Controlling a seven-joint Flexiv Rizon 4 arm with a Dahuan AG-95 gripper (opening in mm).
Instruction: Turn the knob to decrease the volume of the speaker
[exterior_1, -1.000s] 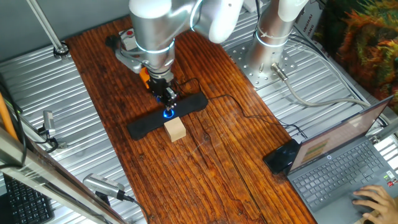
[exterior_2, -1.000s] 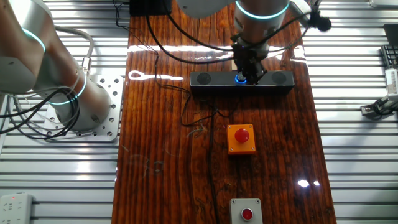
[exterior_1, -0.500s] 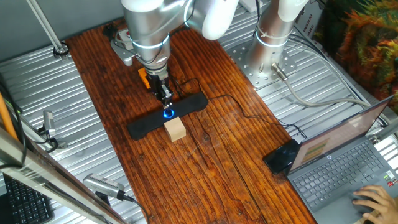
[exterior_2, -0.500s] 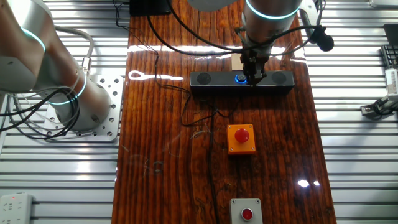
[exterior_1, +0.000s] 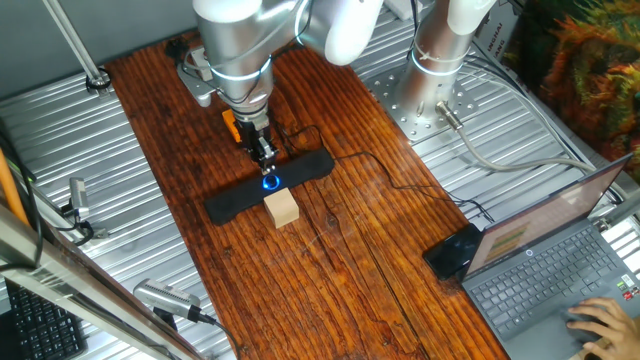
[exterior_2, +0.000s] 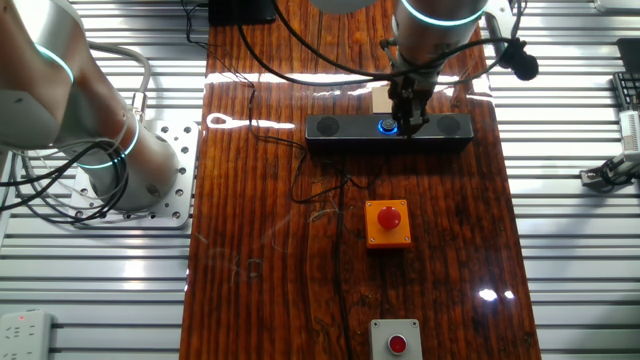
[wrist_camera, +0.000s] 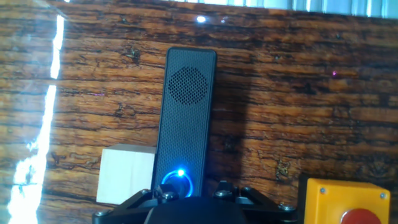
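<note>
The speaker (exterior_1: 230, 203) is a long black bar lying across the wooden table; it also shows in the other fixed view (exterior_2: 330, 127) and in the hand view (wrist_camera: 189, 81). The knob (exterior_1: 270, 182) glows blue at the bar's middle (exterior_2: 386, 126) (wrist_camera: 178, 179). My gripper (exterior_1: 268, 165) points straight down onto the knob, fingers close together at it (exterior_2: 405, 120). In the hand view the gripper (wrist_camera: 193, 193) with its two fingers shows at the bottom edge, with the blue ring just ahead of it, nearer the left finger.
A tan wooden block (exterior_1: 283, 208) touches the speaker's side next to the knob (wrist_camera: 127, 174). An orange-housed red button (exterior_2: 387, 222) and a grey box with a red button (exterior_2: 397, 342) stand on the table. A thin black cable (exterior_1: 400, 180) runs off right. A laptop (exterior_1: 540, 270) is at the right.
One second ago the wrist stood at a different angle; it has turned about its own axis over the knob. Since half a second ago almost nothing has moved.
</note>
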